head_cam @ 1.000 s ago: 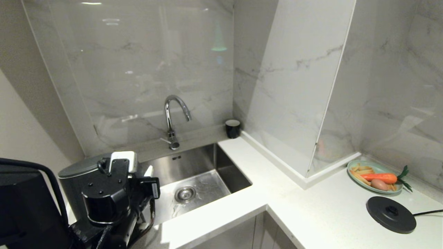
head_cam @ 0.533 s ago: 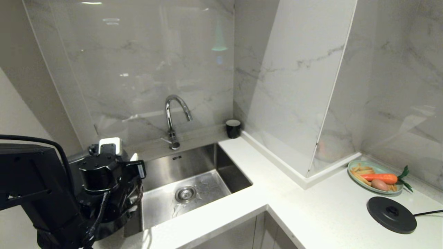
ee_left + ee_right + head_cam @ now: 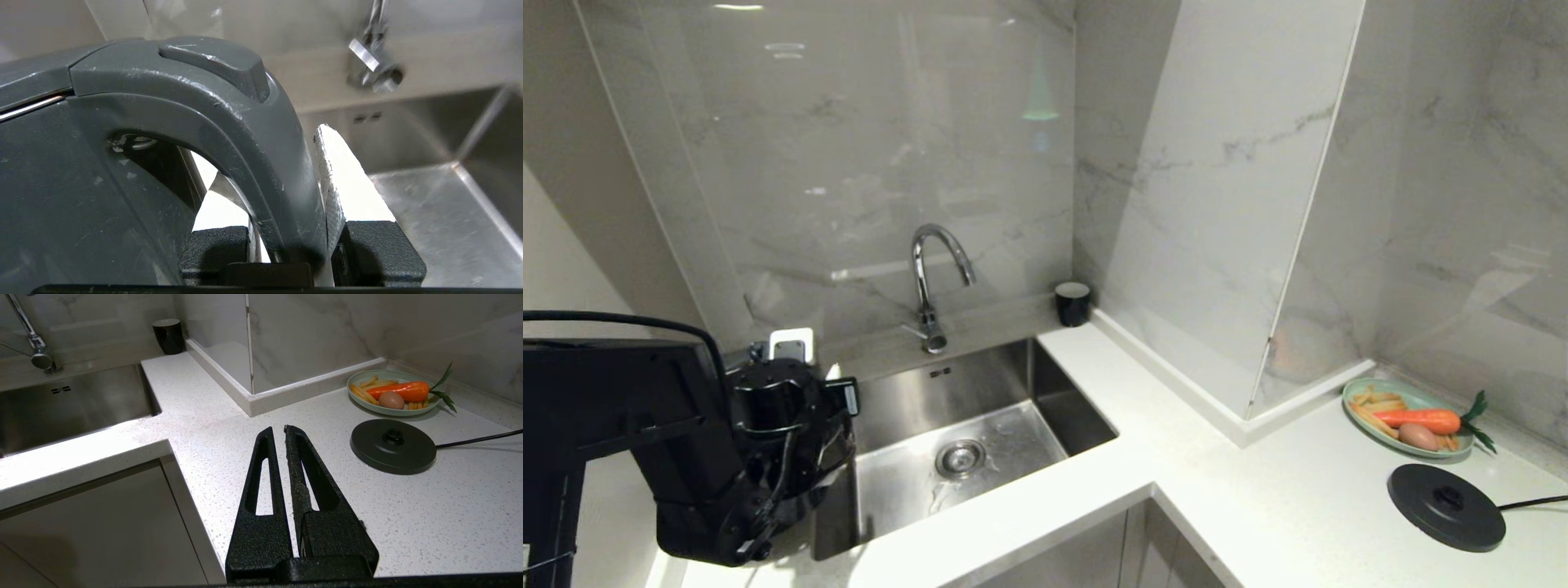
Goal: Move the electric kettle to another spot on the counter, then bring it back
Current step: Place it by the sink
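Right now the left gripper (image 3: pixel 286 228) is clamped on the loop handle (image 3: pixel 261 155) of the electric kettle (image 3: pixel 81 183): one finger (image 3: pixel 347 188) sits on the handle's outer side, the other (image 3: pixel 216 204) inside the loop, w/ the handle pinched between them. In the wrist view the kettle's dark body fills the left part of the frame, lid edge at the top, thumb tab on the handle's crown. In the head view the left arm (image 3: pixel 621 416) and its wrist block nearly cover the kettle (image 3: pixel 817 441); only a bit of dark body shows at the far left of the counter (image 3: pixel 1258 506), just beside the left rim of the steel sink (image 3: pixel 980 433). Can't tell from these views whether the kettle's bottom touches the worktop or hangs just above it.

Outward from there: the chrome tap (image 3: pixel 931 278) stands behind the sink, and a small black cup (image 3: pixel 1072 303) sits in the back corner where the counter meets the marble wall. Further right, well apart from the kettle, the round black base disc (image 3: pixel 1445 506) w/ its cord lies bare on the counter's right stretch, and just behind it is a pale green plate (image 3: pixel 1364 388) w/ a carrot (image 3: pixel 1421 420), an egg-like item and fries.

The right gripper (image 3: pixel 282 435) hovers over the counter near the inner corner, fingers together w/ nothing between them, tips pointing toward the wall, base disc (image 3: pixel 392 447) beside it to one side. Pale grey cabinet doors (image 3: pixel 102 522) show below the counter edge.
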Available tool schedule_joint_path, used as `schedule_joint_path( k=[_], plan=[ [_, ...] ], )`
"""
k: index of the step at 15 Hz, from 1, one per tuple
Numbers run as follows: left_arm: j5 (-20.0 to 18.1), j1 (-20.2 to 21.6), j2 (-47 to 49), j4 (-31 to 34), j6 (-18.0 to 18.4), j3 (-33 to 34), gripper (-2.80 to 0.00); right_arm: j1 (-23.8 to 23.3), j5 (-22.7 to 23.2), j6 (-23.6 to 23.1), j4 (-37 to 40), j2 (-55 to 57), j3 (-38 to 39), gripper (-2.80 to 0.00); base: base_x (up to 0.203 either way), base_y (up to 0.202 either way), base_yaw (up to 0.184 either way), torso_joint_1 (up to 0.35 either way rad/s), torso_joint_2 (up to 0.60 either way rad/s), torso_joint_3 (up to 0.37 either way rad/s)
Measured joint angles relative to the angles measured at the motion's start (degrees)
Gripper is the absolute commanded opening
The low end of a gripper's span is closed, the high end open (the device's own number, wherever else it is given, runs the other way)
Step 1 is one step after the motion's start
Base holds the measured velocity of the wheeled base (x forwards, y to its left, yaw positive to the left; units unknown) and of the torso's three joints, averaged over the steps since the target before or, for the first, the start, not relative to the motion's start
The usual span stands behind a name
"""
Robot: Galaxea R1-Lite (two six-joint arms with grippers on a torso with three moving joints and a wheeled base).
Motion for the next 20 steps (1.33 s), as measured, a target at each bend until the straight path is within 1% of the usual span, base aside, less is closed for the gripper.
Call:
schedule_joint_path(
  k=[3, 5, 9, 13, 20],
  plan=[
    [-1.32, 2.65, 2.91, -0.38, 0.62, -0.24, -2.80, 0.00, 0.00, 0.00, 0.05, 0.00, 0.00, -2.80, 0.000, 0.000, 0.000, 0.000, 0.00, 0.000],
    [-1.52, 3.08, 3.85, -0.17, 0.39, 1.51, -2.80, 0.00, 0.00, 0.00, 0.02, 0.00, 0.00, -2.80, 0.000, 0.000, 0.000, 0.000, 0.00, 0.000],
    [-1.68, 3.07, 4.31, -0.32, -0.25, 4.02, -2.80, 0.00, 0.00, -0.05, 0.01, 0.00, 0.00, -2.80, 0.000, 0.000, 0.000, 0.000, 0.00, 0.000],
    [-1.53, 2.81, 4.20, -0.22, -1.67, 6.09, -2.80, 0.00, 0.02, -0.05, -0.02, 0.00, 0.00, -2.80, 0.000, 0.000, 0.000, 0.000, 0.00, 0.000],
    [-1.41, 2.76, 4.11, 0.09, -1.83, 6.04, -2.80, 0.00, -0.01, -0.02, 0.00, 0.00, 0.00, -2.80, 0.000, 0.000, 0.000, 0.000, 0.00, 0.000]
  ],
)
